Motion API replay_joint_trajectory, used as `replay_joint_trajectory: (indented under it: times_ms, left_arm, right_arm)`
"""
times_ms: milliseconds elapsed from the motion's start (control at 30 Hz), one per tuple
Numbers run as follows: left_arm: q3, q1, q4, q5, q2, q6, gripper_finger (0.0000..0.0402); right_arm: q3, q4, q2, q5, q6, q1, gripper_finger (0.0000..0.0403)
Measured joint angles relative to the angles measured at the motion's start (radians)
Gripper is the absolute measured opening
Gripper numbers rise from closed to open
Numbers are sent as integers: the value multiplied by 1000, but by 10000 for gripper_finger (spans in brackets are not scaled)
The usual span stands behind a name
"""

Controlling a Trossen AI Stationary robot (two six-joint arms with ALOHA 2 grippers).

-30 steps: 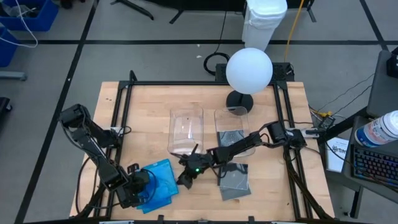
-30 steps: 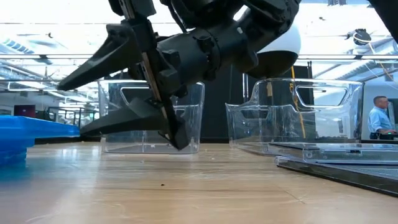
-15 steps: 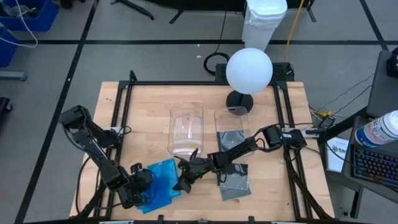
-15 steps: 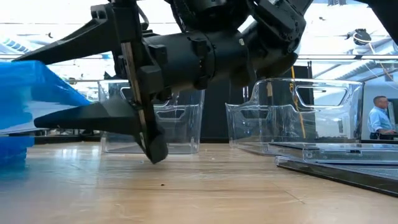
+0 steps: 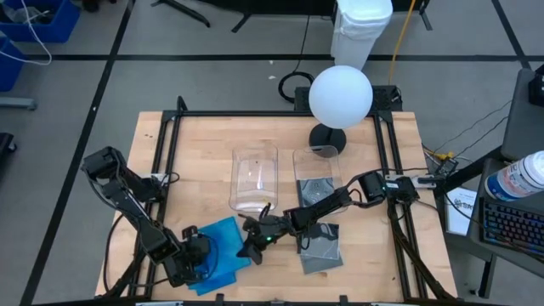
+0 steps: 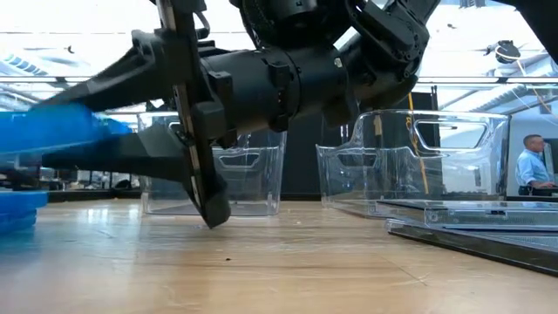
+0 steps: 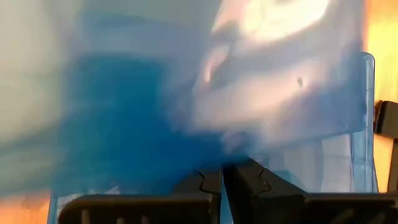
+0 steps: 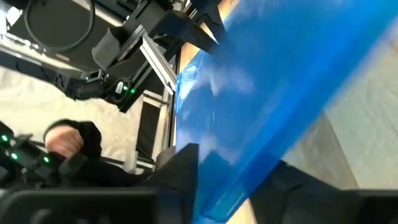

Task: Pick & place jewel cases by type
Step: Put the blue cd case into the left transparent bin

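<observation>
A bright blue jewel case (image 5: 225, 240) is raised off the blue stack (image 6: 17, 205) at the table's near left. In the low view this blue case (image 6: 44, 126) shows roughly level. My left gripper (image 5: 198, 257) is shut on it from the left. My right gripper (image 5: 246, 250) is open, reaching in from the right. In the low view the right gripper (image 6: 61, 138) has one finger above and one below the case. In the right wrist view the case (image 8: 280, 81) passes between the fingers; touch cannot be told. Grey cases (image 5: 321, 248) lie flat at the near right. My left gripper (image 7: 224, 180) pinches the raised blue case between its two fingers by the edge nearest them (image 7: 225, 155), coming from the table's near-left side. The case is clear of the stack below, its far end pointing toward the right arm.
Two clear tubs (image 5: 255, 178) (image 5: 316, 174) stand mid-table behind the cases; in the low view they show as tubs (image 6: 214, 166) (image 6: 418, 161). A white globe lamp (image 5: 340, 95) stands at the far edge. A black frame (image 5: 161, 153) borders the table. A person (image 6: 527, 170) is far behind.
My left gripper has lifted the top blue case off the stack; it first tipped up steeply, then came down nearly level. My right gripper barely shifted but turned a little, so its open fingers now stand above and below the case's right end.
</observation>
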Motion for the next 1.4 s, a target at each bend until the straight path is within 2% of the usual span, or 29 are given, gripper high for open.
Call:
replay_joint_trajectory:
  times_ms: [100,333,433,533,700,900,1000,1100,1333,1400]
  left_arm:
    - [0,-10,-1,8,-1,12,23]
    - [-1,-62,16,36,-30,29,24]
    - [-2,-85,30,13,-72,42,24]
    - [-2,-105,33,-63,-124,67,24]
    - [-2,-136,40,-233,-197,121,24]
    - [-2,-143,93,-424,-207,220,24]
    - [-2,-124,130,-521,-207,314,24]
    - [-2,-104,170,-594,-207,408,24]
    - [-2,-52,194,-578,-204,519,24]
    - [-2,-51,193,-570,-204,522,24]
  right_arm:
    - [-1,4,1,-2,-71,9,30]
    - [0,5,-8,3,-293,30,32]
    - [-1,-37,-40,11,-392,40,28]
    - [-3,-125,-94,37,-508,52,28]
    - [-2,-296,-224,210,-764,84,30]
    - [-1,-433,-392,393,-936,113,29]
    - [-1,-460,-484,446,-936,83,27]
    - [0,-500,-562,444,-856,23,27]
    - [0,-727,-667,443,-616,-172,28]
    - [0,-778,-669,408,-575,-224,27]
